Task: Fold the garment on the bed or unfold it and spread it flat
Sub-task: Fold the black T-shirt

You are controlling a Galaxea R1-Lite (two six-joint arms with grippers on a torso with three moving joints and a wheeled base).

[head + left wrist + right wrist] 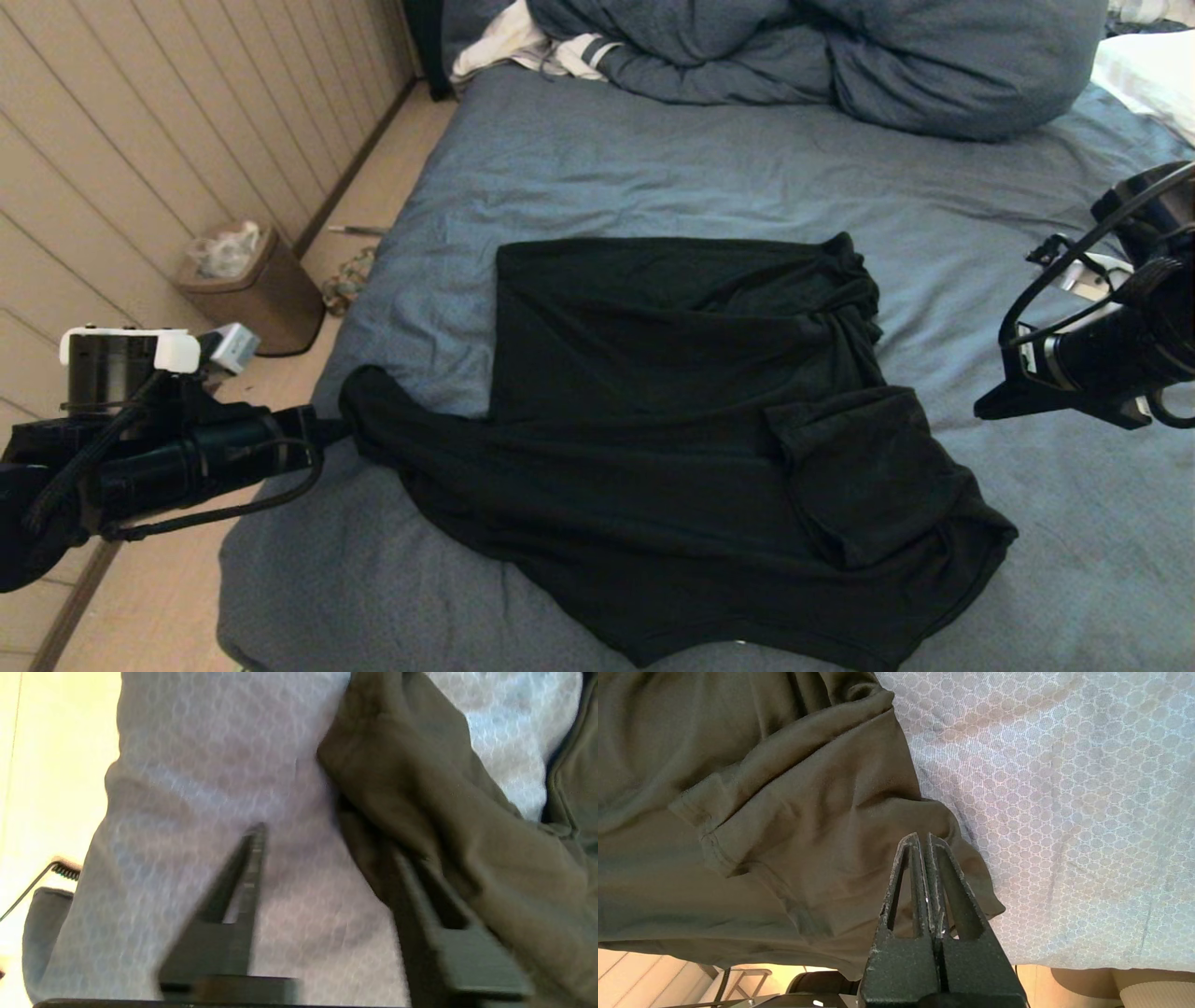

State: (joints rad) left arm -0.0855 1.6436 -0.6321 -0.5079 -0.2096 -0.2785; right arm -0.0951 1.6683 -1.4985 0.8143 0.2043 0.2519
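The garment (691,439), a black T-shirt, lies rumpled in the middle of the bed (709,168), part folded over itself, with one sleeve stretched out toward the bed's left edge. My left gripper (322,432) is at that sleeve's tip. In the left wrist view it (327,854) stands open with bare sheet between its fingers (252,858), and the garment (420,774) lies against one finger. My right gripper (990,406) hovers just off the shirt's right side. In the right wrist view it (920,837) is shut on nothing, above the other sleeve (794,826).
A bunched blue-grey duvet (840,56) lies at the head of the bed, with a white striped cloth (523,42) beside it and a white pillow (1148,75) at the far right. A brown bin (257,289) stands on the floor strip between bed and panelled wall.
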